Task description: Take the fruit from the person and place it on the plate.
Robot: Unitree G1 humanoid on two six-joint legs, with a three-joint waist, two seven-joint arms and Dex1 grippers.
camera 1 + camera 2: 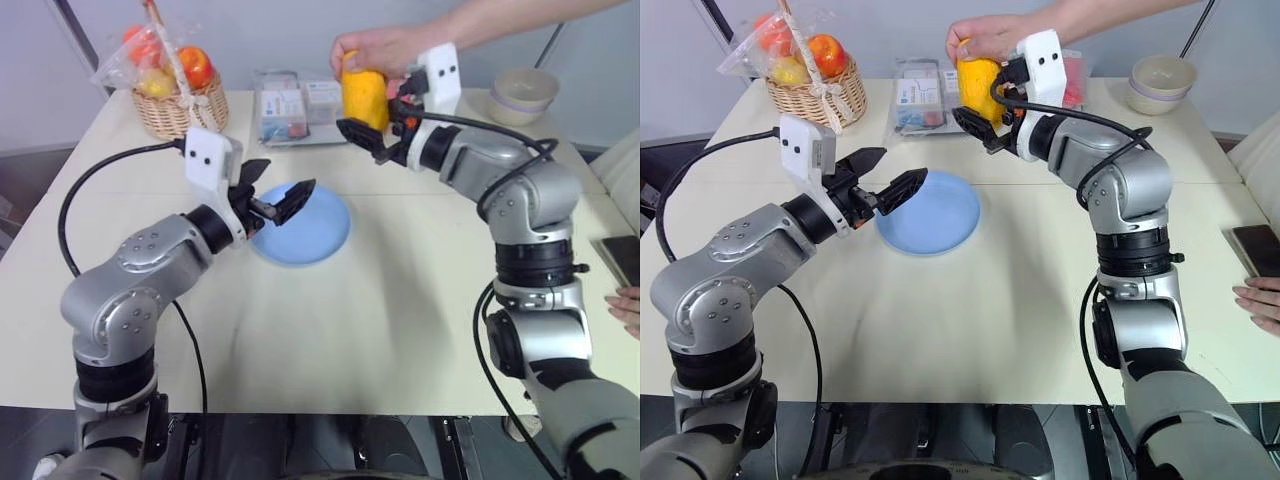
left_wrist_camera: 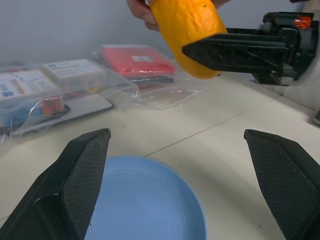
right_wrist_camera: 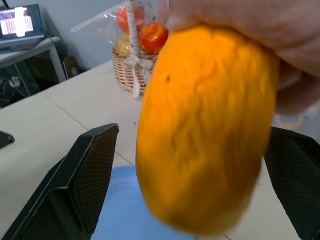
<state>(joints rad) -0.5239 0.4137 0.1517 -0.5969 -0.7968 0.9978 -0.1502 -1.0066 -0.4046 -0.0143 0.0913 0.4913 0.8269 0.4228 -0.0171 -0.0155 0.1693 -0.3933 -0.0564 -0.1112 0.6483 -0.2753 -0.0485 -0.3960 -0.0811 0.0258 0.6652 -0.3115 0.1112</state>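
A person's hand (image 1: 385,48) reaches in from the back right and holds the yellow-orange fruit (image 1: 365,97) from above, hanging over the table behind the plate. My right gripper (image 1: 368,128) is open with one finger on each side of the fruit (image 3: 205,135); I cannot tell whether the fingers touch it. The light-blue plate (image 1: 320,235) lies empty in the middle of the table. My left gripper (image 1: 280,188) is open, with nothing between its fingers. It hovers over the plate's near left rim and points toward the fruit (image 2: 187,35).
A wicker basket (image 1: 180,100) of red-orange fruits wrapped in clear plastic stands at the back left. Plastic-wrapped packets (image 1: 290,105) lie behind the plate. A cream bowl (image 1: 525,95) sits at the back right. Another hand (image 1: 625,305) and a dark phone (image 1: 625,255) are at the right edge.
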